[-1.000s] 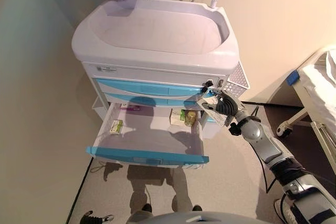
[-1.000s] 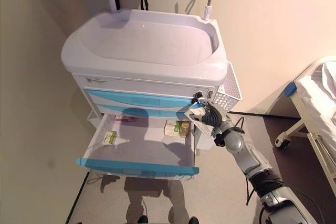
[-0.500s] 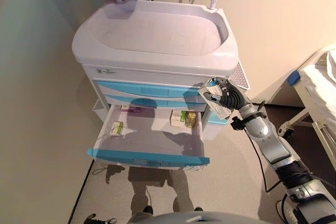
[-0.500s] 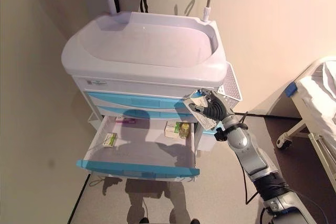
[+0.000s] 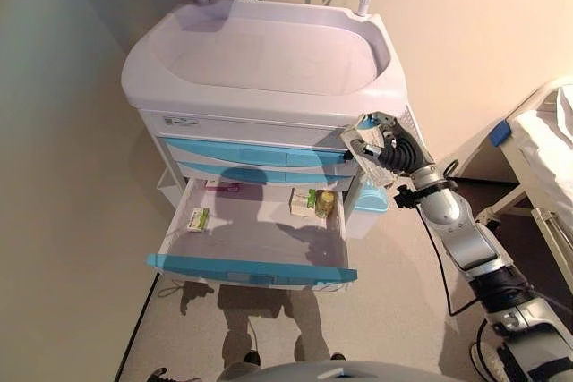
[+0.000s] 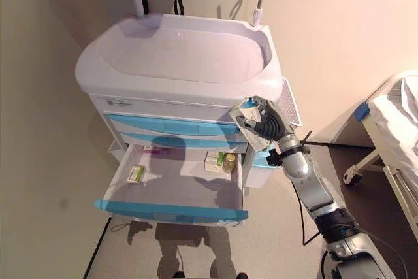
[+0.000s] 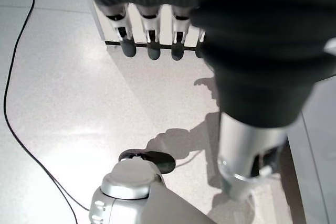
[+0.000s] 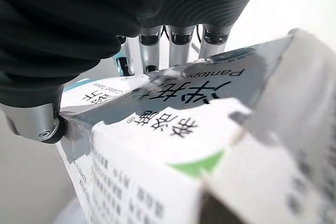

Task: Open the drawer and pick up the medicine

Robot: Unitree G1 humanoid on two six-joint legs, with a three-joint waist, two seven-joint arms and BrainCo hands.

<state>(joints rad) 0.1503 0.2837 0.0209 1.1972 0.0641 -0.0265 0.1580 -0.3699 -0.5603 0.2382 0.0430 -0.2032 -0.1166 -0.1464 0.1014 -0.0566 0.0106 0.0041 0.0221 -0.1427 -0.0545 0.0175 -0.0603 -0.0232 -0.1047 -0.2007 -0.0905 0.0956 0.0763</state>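
The white cart's lowest drawer (image 5: 255,267), with a blue front, stands pulled open. In it lie a small green-and-white box (image 5: 198,217) at the left, a pink-marked box (image 5: 222,186) at the back, and a white-and-green box (image 5: 303,200) beside a small amber bottle (image 5: 325,202) at the right. My right hand (image 5: 394,151) is shut on a white and silver medicine box (image 5: 363,146), held up beside the cart's right front corner, level with the top drawers; it fills the right wrist view (image 8: 210,145). My left hand (image 7: 157,30) hangs open over the floor, holding nothing.
The cart (image 5: 260,60) has a basin-shaped white top and two closed blue drawers (image 5: 255,151). A white mesh basket (image 5: 410,127) hangs on its right side. A bed frame on wheels (image 5: 537,149) stands at the right. A wall (image 5: 54,176) runs along the cart's left side.
My right hand has lifted the medicine box a little higher beside the cart, at the level of the cart's top drawers. The drawer has stayed open.
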